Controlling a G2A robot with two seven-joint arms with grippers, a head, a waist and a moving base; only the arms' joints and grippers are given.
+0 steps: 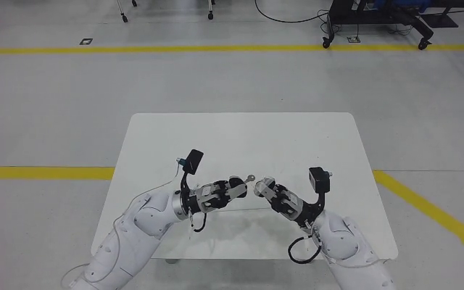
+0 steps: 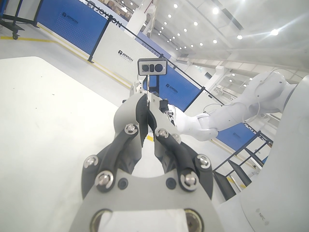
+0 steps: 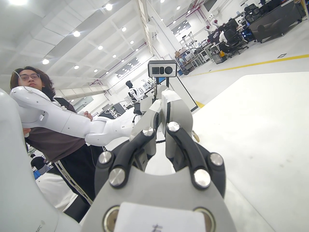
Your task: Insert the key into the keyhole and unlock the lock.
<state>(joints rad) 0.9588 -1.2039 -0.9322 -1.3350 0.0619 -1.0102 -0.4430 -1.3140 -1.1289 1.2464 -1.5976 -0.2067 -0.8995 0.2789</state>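
Observation:
Both grippers hang close together above the near middle of the white table [image 1: 239, 138], tips facing each other. My left gripper [image 1: 242, 183] is shut on the key [image 1: 249, 177], whose round metal head [image 2: 147, 86] sticks out edge-on past the fingertips toward the other arm. My right gripper [image 1: 262, 188] is shut and empty, a short gap from the key's head. In the right wrist view nothing is held between the closed fingers [image 3: 169, 102] of that gripper [image 3: 159, 105]; a small brass-coloured bit [image 3: 196, 136] shows beside them. The left gripper [image 2: 147, 103] pinches the key flat.
The table's edges lie well away from both grippers. Yellow floor lines [image 1: 217, 49] run behind and beside the table. A dark wheeled cart [image 1: 377, 22] stands far back right.

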